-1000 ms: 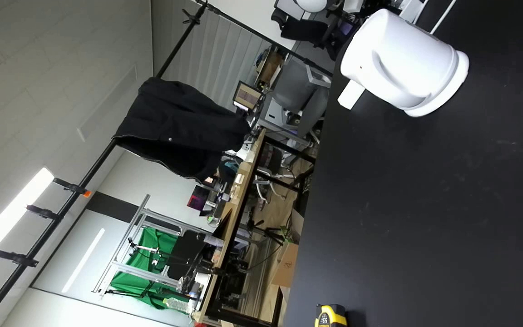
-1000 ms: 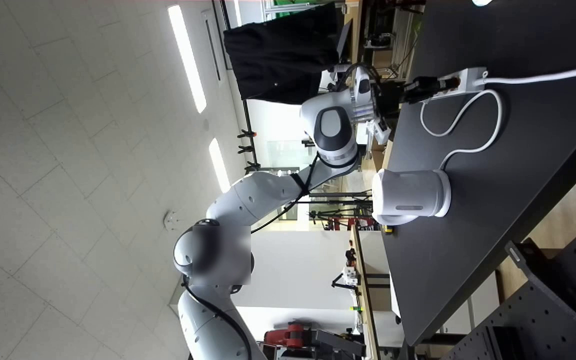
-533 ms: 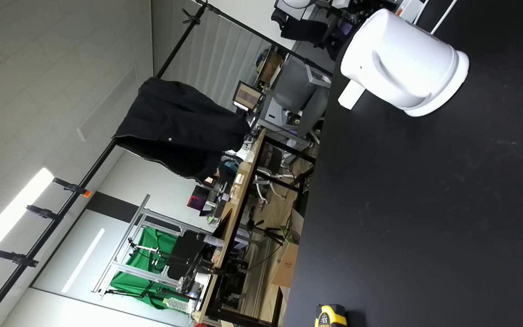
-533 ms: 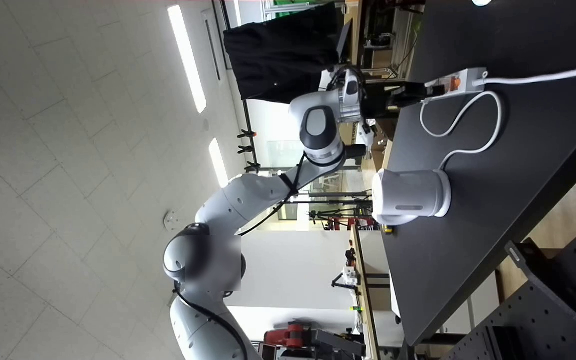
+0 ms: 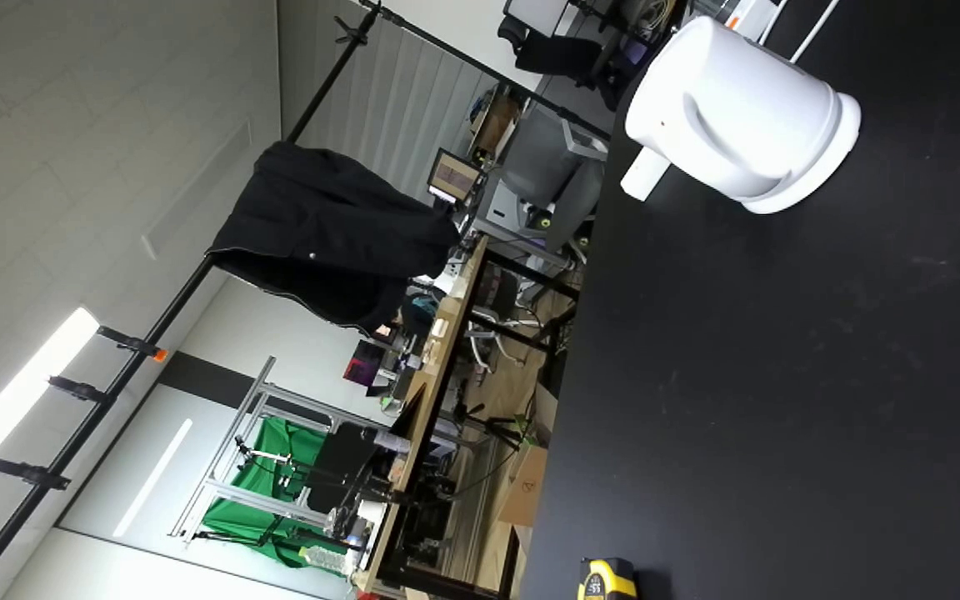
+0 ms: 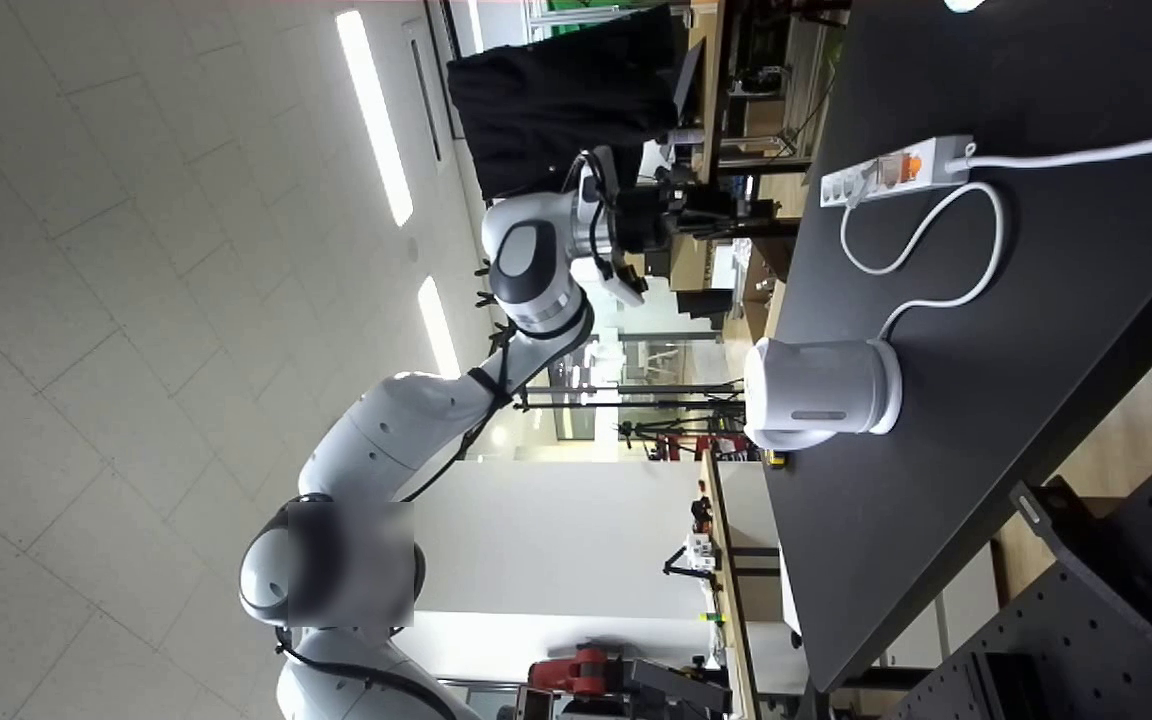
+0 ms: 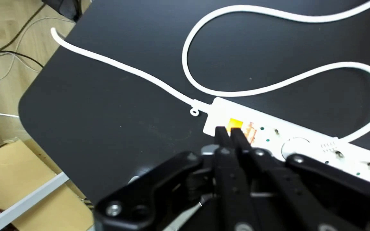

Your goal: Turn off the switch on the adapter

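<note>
The adapter is a white power strip (image 6: 861,185) lying on the dark table; it also shows in the wrist view (image 7: 218,112) and partly behind the kettle in an exterior view (image 5: 753,18). Its orange switch (image 6: 911,167) is near the cord end and looks yellow-orange in the wrist view (image 7: 235,123). Whether the switch is on or off I cannot tell. My gripper (image 6: 768,212) is raised above the strip, apart from it. In the wrist view my gripper (image 7: 229,129) has its fingers together with a thin gap, nothing between them, partly covering the switch.
A white kettle (image 5: 738,117) stands on the black table (image 5: 780,375), also seen in an exterior view (image 6: 821,390). Its white cord (image 6: 998,230) loops to the strip. The strip's cable (image 6: 1096,155) runs across the table. A yellow tape measure (image 5: 607,579) lies near the table edge.
My arm has drawn up and away from the power strip. The fingers were at the switch a second ago; the switch is now uncovered in an exterior view. Kettle and strip have not moved.
</note>
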